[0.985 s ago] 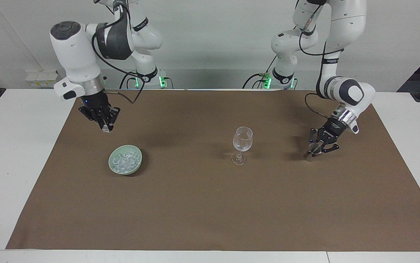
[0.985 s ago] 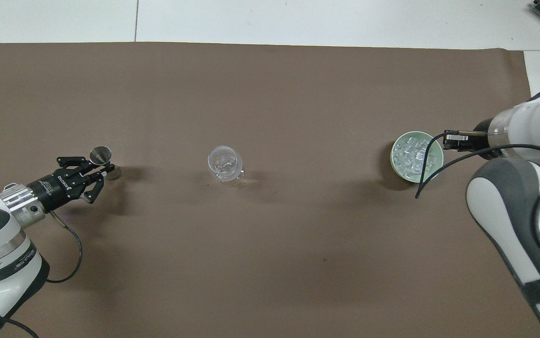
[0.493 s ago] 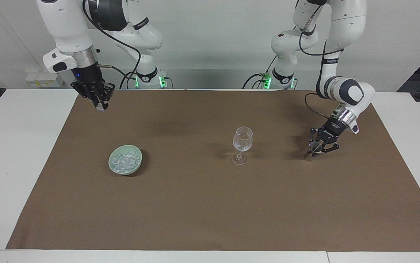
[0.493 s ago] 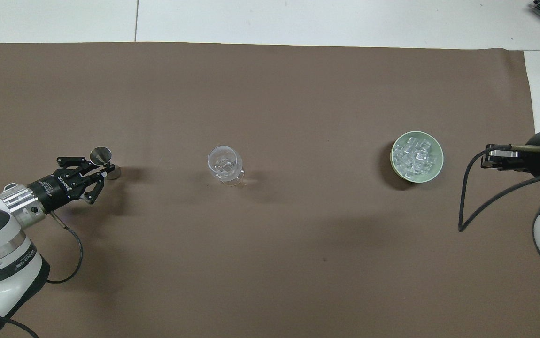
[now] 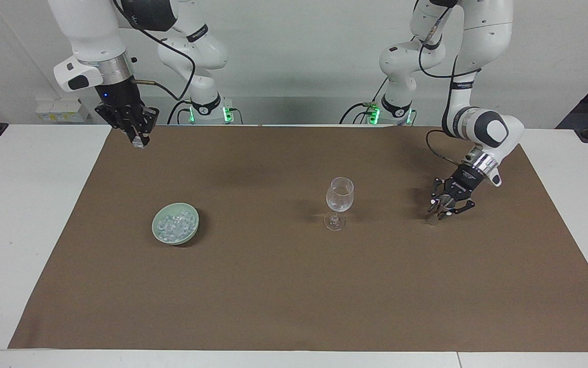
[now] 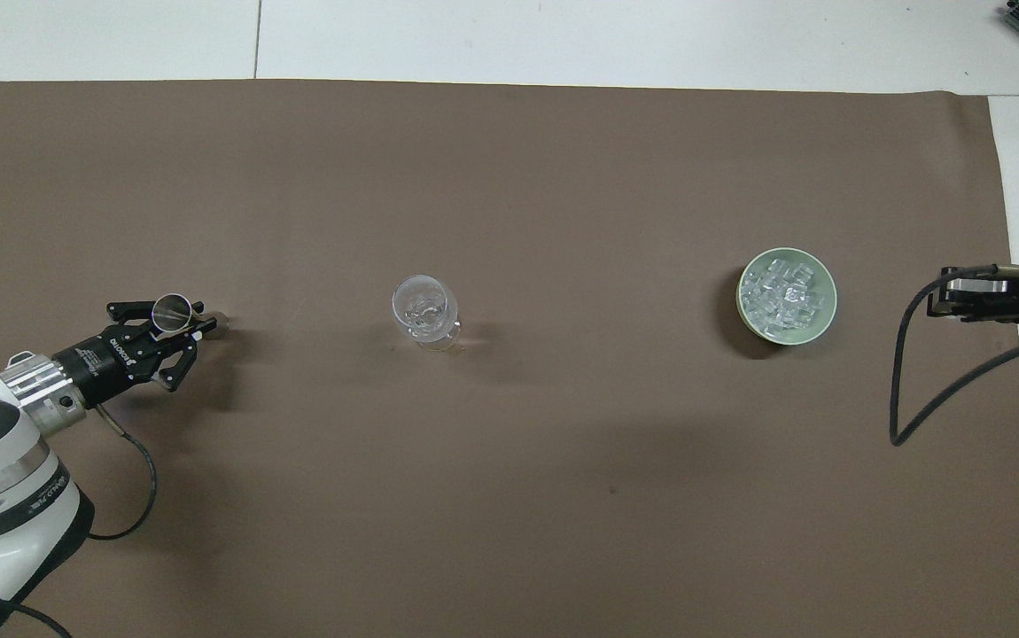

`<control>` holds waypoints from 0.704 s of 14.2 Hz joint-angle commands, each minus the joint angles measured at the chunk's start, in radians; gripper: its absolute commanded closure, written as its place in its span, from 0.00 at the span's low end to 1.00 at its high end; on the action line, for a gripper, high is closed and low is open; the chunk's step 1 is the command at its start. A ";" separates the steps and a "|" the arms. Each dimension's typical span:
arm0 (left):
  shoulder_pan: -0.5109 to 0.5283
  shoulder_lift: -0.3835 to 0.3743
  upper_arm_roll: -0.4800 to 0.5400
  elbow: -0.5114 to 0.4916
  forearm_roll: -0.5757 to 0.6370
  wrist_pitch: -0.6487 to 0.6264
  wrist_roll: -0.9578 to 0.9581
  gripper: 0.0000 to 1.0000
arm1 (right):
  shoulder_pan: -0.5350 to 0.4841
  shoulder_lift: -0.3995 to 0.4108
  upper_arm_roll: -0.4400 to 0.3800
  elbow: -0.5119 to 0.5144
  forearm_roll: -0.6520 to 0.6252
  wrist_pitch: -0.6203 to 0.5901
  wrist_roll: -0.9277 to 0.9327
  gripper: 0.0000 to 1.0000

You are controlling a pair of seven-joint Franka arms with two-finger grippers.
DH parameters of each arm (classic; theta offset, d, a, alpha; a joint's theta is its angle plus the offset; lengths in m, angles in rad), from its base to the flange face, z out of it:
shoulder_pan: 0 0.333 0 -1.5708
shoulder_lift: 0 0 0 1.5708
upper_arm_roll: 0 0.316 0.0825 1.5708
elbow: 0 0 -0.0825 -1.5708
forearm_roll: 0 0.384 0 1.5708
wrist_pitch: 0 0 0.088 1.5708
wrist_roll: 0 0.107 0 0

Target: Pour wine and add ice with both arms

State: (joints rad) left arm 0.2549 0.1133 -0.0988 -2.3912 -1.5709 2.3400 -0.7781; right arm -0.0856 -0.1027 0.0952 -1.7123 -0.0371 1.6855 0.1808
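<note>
The ice (image 5: 174,225) forms a glittering heap in a pale green bowl (image 5: 193,228), upright toward the right arm's end of the brown mat (image 5: 294,296); the heap has no distinct long axis. A wine glass (image 5: 339,202) stands upright mid-mat. Since the earlier frames the right gripper (image 5: 137,143) has risen from just above the bowl to hang high over the right arm's end of the mat, its fingertips together on a small whitish piece, apparently ice. The left gripper (image 5: 441,210), low over the mat toward the left arm's end, was clamped on a small metal cup (image 6: 174,311); the cup, standing before, now tilts toward the gripper, and whether the jaws still grip it cannot be told. The mat covers a white table (image 5: 18,204); a pale wall rises past the arm bases.
</note>
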 commanded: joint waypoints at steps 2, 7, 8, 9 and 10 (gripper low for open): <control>-0.003 -0.018 0.005 -0.025 -0.009 0.007 0.048 0.00 | 0.001 0.063 0.024 0.114 0.040 -0.035 0.023 1.00; 0.019 -0.037 0.010 -0.026 0.124 0.004 0.046 0.00 | 0.000 0.075 0.172 0.129 0.101 -0.030 0.210 1.00; 0.032 -0.049 0.010 -0.026 0.162 0.002 0.045 0.00 | 0.003 0.075 0.185 0.129 0.130 -0.027 0.245 1.00; 0.038 -0.053 0.011 -0.028 0.208 -0.004 0.045 0.00 | 0.003 0.077 0.196 0.129 0.146 -0.024 0.288 1.00; 0.056 -0.058 0.010 -0.028 0.269 -0.007 0.045 0.00 | 0.026 0.089 0.219 0.131 0.154 -0.011 0.351 1.00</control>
State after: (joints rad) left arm 0.2800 0.0984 -0.0881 -2.3921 -1.3842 2.3413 -0.7408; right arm -0.0690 -0.0418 0.2873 -1.6090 0.0842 1.6694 0.4485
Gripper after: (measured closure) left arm 0.000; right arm 0.727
